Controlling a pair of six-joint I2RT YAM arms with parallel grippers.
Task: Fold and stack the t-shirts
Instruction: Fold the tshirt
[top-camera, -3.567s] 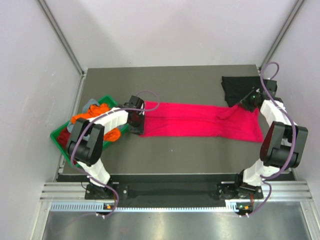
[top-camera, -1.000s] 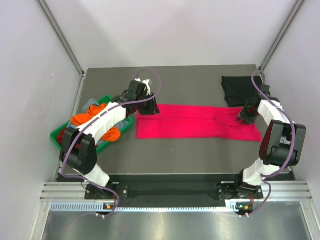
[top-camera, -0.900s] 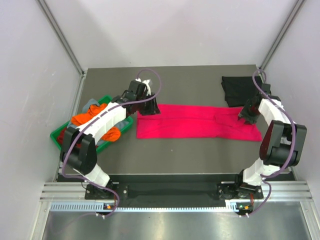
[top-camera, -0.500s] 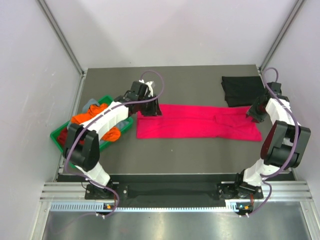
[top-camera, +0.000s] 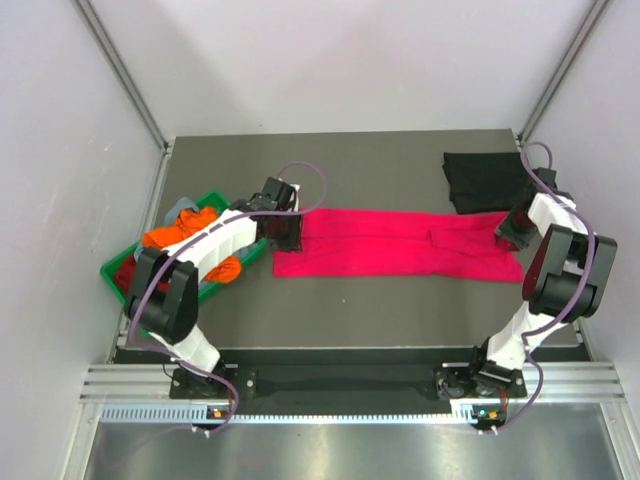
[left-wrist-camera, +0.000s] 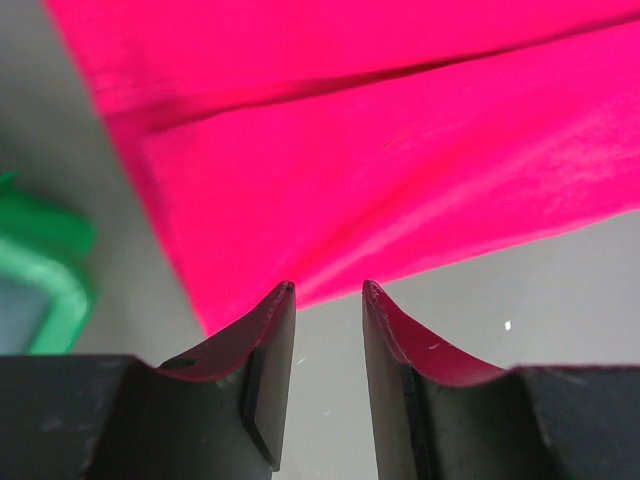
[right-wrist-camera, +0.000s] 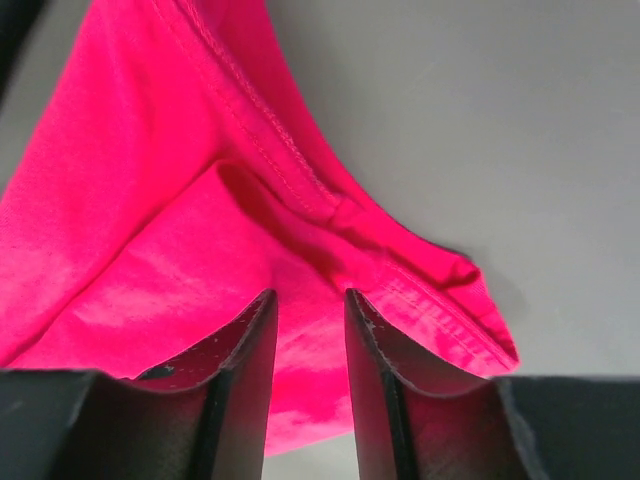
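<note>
The left gripper stood with its jaws a little apart and nothing between them. It was poised just over the left end of the pink-red t-shirt, where the cloth's edge met the table. The right gripper was likewise parted and empty, above the doubled, stitched hem at the shirt's right end.

The shirt lay flat as a long folded band across the middle of the table. The black t-shirt lay folded just behind its right end; whether the two touched could not be told.

Being light, limp cloth, the pink-red shirt would probably sag and drag if lifted at one point. Pinching all layers at both end corners, close to the seams, looked the surest hold. More tees sat bunched in the green tray at the left.
</note>
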